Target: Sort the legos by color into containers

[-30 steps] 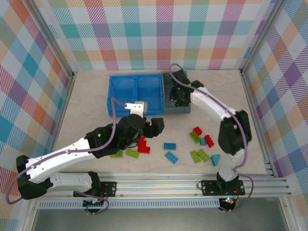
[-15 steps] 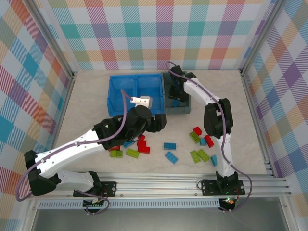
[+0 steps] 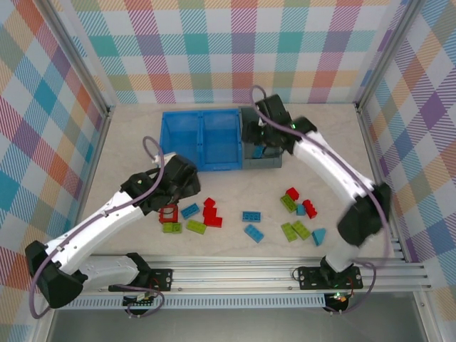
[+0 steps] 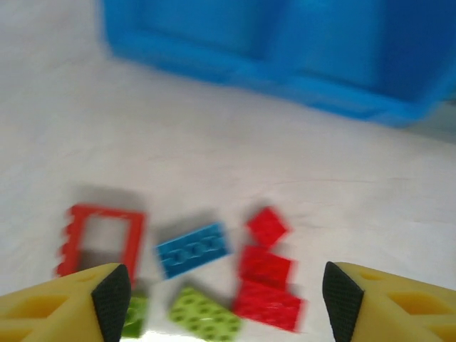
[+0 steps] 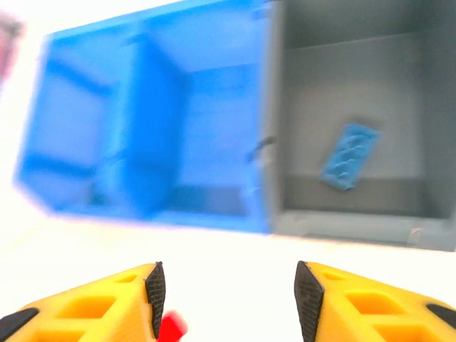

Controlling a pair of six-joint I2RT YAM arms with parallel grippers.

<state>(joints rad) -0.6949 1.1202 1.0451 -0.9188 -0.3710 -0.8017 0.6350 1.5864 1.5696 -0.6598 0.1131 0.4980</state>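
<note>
My left gripper [image 4: 224,306] hangs open above loose legos on the table, its jaws holding nothing. Below it lie a green brick [image 4: 203,315], red bricks [image 4: 268,285], a blue brick [image 4: 192,249] and a red hollow frame [image 4: 100,239]. From above, that gripper [image 3: 173,198] sits just behind the red frame [image 3: 169,212]. My right gripper [image 3: 265,144] is open and empty by the grey bin [image 3: 262,163]. One blue brick [image 5: 349,155] lies inside the grey bin [image 5: 356,85]. The blue two-compartment bin [image 3: 185,139] stands left of it.
More legos lie scattered at front right: blue bricks [image 3: 250,216], green bricks [image 3: 288,231], red bricks [image 3: 309,208] and a blue piece [image 3: 318,235]. Checkered walls enclose the table on three sides. The metal rail with the arm bases [image 3: 235,274] runs along the near edge.
My left arm swung back left, from the blue bin's front edge to the bricks, uncovering the red frame. My right gripper opened at the grey bin, where a blue brick now lies.
</note>
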